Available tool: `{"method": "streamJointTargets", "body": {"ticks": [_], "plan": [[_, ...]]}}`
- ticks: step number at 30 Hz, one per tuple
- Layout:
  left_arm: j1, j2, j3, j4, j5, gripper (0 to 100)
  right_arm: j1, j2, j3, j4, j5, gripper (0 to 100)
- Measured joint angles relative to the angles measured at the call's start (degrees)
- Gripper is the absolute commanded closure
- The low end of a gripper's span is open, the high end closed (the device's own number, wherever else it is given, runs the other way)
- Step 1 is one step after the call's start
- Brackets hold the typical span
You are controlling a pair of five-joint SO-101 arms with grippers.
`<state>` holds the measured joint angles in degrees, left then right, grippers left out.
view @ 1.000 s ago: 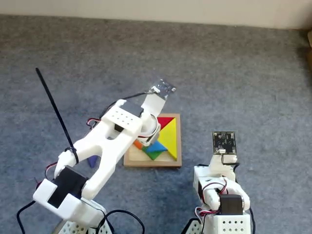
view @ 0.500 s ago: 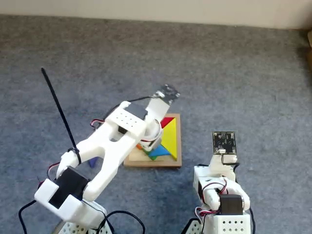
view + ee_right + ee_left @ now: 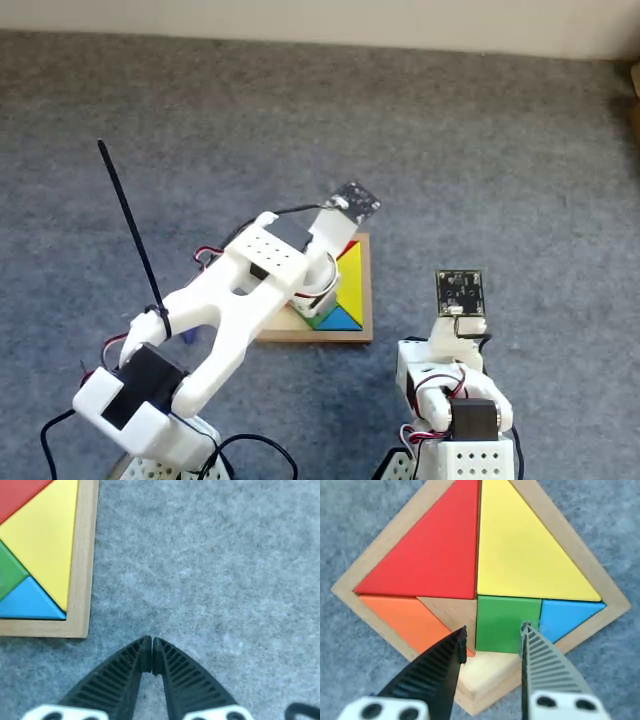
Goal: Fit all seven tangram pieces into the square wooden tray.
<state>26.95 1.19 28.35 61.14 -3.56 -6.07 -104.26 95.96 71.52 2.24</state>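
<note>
Inside the square wooden tray [image 3: 390, 541], five pieces are lying flat: a large red triangle [image 3: 437, 550] and a large yellow triangle [image 3: 525, 555] are filling one half. An orange parallelogram [image 3: 405, 617], a green square [image 3: 506, 617] and a small blue triangle [image 3: 567, 615] are sitting along the tray's middle line.

Two patches of tray floor are showing bare: a triangular gap [image 3: 452, 611] between orange and green, and a strip [image 3: 490, 667] at the tray's remaining corner. Judgement: five of seven seated, two slots waiting.

The left pincer [image 3: 494, 632] is hanging over the tray, fingers spread to either side of the green square's outer edge, clamping nothing that I can make out.

The right pincer [image 3: 151, 655] is resting closed and empty over the grey carpeted tabletop [image 3: 210, 570], just beside the tray's blue corner.

A dark bluish scrap [image 3: 189, 338] is showing near the tray, half hidden under the left arm; it is a tangram piece.
</note>
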Motion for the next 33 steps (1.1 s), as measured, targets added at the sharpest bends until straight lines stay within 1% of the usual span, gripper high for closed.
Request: {"method": "streamJointTargets", "body": {"ticks": [3,6,10,12,16,19,24,26,28,31,33], "plan": [[-0.09,0.00,-0.09,1.76,0.09,82,0.00,0.00,0.00,0.00,0.00,98.1],[0.00,-0.97,-0.88,5.54,0.00,82,0.00,0.00,0.00,0.00,0.00,98.1],[-0.09,-6.77,-0.97,9.58,0.00,82,0.00,0.00,0.00,0.00,0.00,98.1],[-1.23,-10.20,-0.97,10.99,-0.09,81,0.00,0.00,0.00,0.00,0.00,98.1],[-7.38,-16.97,1.23,12.84,-0.09,81,0.00,0.00,0.00,0.00,0.00,98.1],[-12.75,-20.66,3.43,14.15,-0.26,77,0.00,0.00,0.00,0.00,0.00,98.1],[-22.07,-23.38,7.47,14.95,-4.31,72,0.00,0.00,0.00,0.00,0.00,98.1],[-26.73,-23.38,8.26,14.95,-5.27,72,0.00,0.00,0.00,0.00,0.00,98.1],[-30.95,-23.38,8.53,14.95,-8.09,72,0.00,0.00,0.00,0.00,0.00,98.1],[-35.60,-21.80,10.29,14.95,-12.66,72,0.00,0.00,0.00,0.00,0.00,98.1],[-38.24,-19.69,10.90,13.63,-14.15,72,0.00,0.00,0.00,0.00,0.00,98.1]]}}
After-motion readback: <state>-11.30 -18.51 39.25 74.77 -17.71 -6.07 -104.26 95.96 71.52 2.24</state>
